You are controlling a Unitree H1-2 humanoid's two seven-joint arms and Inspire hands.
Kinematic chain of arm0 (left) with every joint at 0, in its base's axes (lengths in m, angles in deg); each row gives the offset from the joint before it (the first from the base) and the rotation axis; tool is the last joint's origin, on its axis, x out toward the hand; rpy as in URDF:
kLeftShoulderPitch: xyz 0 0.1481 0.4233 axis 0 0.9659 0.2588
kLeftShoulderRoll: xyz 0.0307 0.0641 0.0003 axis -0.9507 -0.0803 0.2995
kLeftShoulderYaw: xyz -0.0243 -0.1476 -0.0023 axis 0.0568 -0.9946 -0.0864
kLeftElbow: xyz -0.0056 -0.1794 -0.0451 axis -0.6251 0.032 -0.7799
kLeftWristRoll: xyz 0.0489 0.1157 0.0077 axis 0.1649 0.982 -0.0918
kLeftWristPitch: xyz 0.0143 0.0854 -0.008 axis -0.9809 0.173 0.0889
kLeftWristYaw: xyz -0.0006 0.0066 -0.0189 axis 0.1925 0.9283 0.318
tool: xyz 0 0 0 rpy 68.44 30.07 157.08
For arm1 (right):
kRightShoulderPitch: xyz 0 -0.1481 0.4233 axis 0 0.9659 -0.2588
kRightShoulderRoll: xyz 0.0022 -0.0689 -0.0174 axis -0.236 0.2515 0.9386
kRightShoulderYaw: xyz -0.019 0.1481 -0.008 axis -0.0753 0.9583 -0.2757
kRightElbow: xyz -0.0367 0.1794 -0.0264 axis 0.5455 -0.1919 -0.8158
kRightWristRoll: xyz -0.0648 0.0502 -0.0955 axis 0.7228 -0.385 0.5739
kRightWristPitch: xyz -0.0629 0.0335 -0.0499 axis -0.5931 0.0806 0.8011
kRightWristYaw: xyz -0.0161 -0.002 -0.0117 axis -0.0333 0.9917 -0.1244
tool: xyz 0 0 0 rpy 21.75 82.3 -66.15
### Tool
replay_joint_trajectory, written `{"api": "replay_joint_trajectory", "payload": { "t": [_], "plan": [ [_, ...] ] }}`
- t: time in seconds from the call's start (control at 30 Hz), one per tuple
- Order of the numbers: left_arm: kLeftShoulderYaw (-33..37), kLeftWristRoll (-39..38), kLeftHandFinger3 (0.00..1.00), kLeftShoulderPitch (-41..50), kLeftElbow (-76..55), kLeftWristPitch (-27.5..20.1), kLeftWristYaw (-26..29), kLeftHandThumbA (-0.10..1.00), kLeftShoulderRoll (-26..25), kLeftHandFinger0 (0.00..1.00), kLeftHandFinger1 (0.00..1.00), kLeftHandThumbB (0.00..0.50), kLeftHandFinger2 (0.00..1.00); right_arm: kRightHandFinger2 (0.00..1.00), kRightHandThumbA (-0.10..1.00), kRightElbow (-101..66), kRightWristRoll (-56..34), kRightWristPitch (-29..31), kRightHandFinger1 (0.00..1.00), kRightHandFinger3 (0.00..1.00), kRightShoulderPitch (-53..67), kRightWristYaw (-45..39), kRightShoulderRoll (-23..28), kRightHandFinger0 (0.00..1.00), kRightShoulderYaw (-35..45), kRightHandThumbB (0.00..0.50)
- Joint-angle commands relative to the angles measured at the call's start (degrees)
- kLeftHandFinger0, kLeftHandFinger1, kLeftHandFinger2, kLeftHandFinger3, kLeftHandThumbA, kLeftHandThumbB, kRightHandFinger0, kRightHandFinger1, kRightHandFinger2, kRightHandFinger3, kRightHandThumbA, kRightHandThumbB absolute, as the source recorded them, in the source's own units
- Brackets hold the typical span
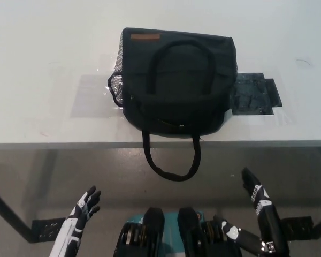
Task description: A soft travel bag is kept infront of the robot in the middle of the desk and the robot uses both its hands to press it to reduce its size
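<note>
A soft black fabric travel bag [177, 83] lies flat in the middle of the white desk [48, 64], close to the near edge. One of its looped carry handles [171, 159] hangs over that edge toward the robot, while the other rests on top of the bag. A mesh side pocket [116, 80] shows at the bag's left end, a small brown label [145, 37] sits at its far left corner, and a dark flat sheet [254, 93] pokes out from under its right end.

The white left hand [85, 206] hovers low at the near left, just above desk level, released with fingers spread and holding nothing. The black right hand [255, 191] hangs at the near right, likewise open and empty, fingers extended upward. Both are well apart from the bag.

The bag looks light and limp, with a slumped, slightly puffed top, so it should yield readily under pressure. The cloth seems matte rather than slippery, though the bag may slide on the smooth desk. Flat palms on the broad top panel, one either side of the upper handle, look like the best contact; pushing straight down should keep it from creeping off the near edge.
</note>
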Motion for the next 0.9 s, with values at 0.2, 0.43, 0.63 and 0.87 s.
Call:
{"api": "replay_joint_trajectory", "payload": {
  "t": [0.2, 0.43, 0.63, 0.87],
  "plan": [
    [0.82, 0.37, 1.0, 2.09, -8.7, 0.05, -1.58, 1.0, -1.08, 1.0, 1.0, 0.116, 1.0, 1.0, 0.91, -7.19, -2.42, 3.98, 1.0, 1.0, 2.5, -0.22, 0.69, 1.0, 0.8, 0.066],
    [0.4, 4.67, 1.0, 4.06, -21.56, 0.66, -1.26, 1.0, -1.09, 1.0, 1.0, 0.176, 1.0, 1.0, 0.83, -17.98, 0.78, 3.23, 1.0, 1.0, 3.4, 0.21, 1.45, 1.0, 1.71, 0.024],
    [-2.63, 18.19, 1.0, -5.39, -30.65, 0.39, -2.09, 1.0, -2.64, 1.0, 1.0, 0.215, 1.0, 1.0, 0.91, -28.19, 5.65, -3.55, 1.0, 1.0, -3.79, 0.32, 1.67, 1.0, 4.59, 0.07],
    [-3.65, 29.16, 1.0, -24.57, -31.58, 7.89, -8.26, 1.0, -7.76, 1.0, 1.0, 0.293, 1.0, 1.0, 1.0, -34.45, 13.4, -17.32, 1.0, 1.0, -17.01, -4.29, 4.85, 1.0, 5.64, 0.113]
  ]
}}
